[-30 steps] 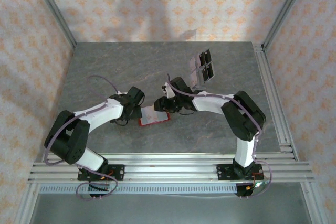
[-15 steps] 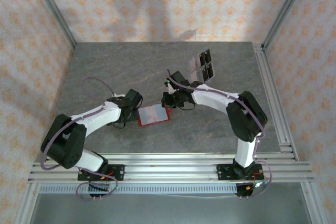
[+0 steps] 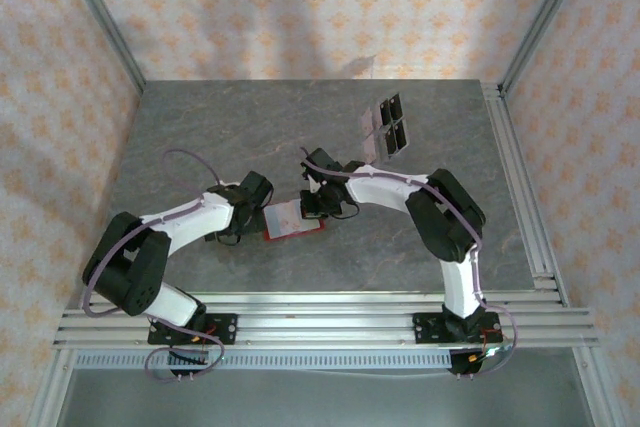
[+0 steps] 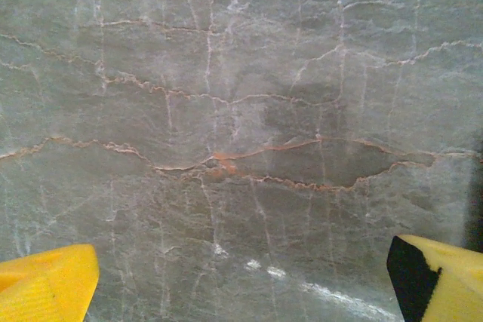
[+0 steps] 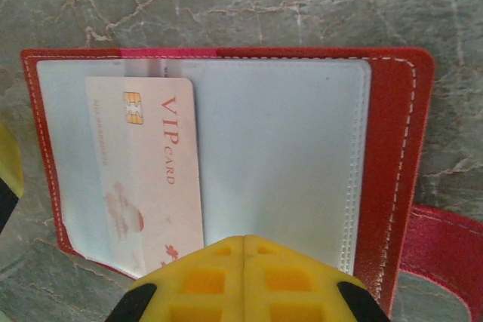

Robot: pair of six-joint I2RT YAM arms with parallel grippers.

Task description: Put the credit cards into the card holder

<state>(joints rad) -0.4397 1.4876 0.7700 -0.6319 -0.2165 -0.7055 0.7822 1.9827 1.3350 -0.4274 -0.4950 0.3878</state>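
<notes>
The card holder (image 5: 392,148) lies open and flat on the table, red with a pale lining. A pale pink credit card (image 5: 147,171) marked VIP rests lengthwise on the left part of its lining. My right gripper (image 5: 243,243) is shut with nothing between its yellow fingers, its tip over the holder's near edge. From above, the right gripper (image 3: 315,203) sits at the right edge of the card holder (image 3: 291,219) and the left gripper (image 3: 258,212) at its left edge. The left gripper (image 4: 241,292) is open, its fingertips (image 4: 45,284) wide apart over bare marble.
A clear plastic stand (image 3: 386,125) holding dark rectangles stands behind the right arm toward the back of the table. A red strap (image 5: 445,235) sticks out from the holder's right side. Aluminium rails (image 3: 520,177) border the right side and the near edge of the marble top.
The right gripper's jaws have closed and it has hardly shifted over the holder. The right arm's elbow swung inward. The left arm has hardly moved.
</notes>
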